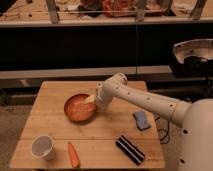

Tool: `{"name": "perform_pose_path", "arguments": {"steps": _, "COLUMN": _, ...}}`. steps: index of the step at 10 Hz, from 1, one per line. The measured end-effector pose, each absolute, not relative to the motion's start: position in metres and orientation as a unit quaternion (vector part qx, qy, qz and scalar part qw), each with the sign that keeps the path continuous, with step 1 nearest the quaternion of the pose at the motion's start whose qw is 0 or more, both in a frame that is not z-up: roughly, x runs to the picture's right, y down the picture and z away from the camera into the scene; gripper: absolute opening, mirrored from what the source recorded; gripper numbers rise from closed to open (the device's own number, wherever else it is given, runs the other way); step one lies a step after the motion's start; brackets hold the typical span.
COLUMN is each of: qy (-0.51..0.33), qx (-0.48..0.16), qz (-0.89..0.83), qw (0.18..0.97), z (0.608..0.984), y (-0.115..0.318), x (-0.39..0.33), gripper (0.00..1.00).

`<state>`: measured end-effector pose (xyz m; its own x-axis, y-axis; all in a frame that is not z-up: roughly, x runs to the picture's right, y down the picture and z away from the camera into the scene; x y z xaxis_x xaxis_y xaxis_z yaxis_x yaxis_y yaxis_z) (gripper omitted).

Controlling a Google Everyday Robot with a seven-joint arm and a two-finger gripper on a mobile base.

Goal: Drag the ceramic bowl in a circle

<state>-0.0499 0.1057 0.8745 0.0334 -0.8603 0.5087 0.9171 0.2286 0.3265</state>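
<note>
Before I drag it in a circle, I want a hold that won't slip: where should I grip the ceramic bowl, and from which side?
Probably the rim of the ceramic bowl, on its edge toward the arm, coming from above with one finger inside and one outside. It is wide, shallow and upright, too broad to span. The gripper, open, sits at that edge of the rim.

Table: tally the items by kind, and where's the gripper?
ceramic bowl: 1
white cup: 1
carrot: 1
blue sponge: 1
black striped block: 1
total: 5
gripper: at the bowl's rim, sponge side
</note>
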Motion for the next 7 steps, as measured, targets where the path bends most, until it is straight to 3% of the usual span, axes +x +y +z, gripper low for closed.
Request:
{"name": "perform_pose_path", "arguments": {"steps": 5, "qy": -0.326, "qx": -0.053, "qz": -0.625, "qw": 0.707, "z": 0.877, "y": 0.12, "x": -0.048, "gripper": 0.79}}
{"name": "perform_pose_path", "arguments": {"steps": 7, "qy": -0.327, "qx": -0.054, "qz": -0.625, "qw": 0.707, "z": 0.878, "y": 0.124, "x": -0.044, "gripper": 0.71}}
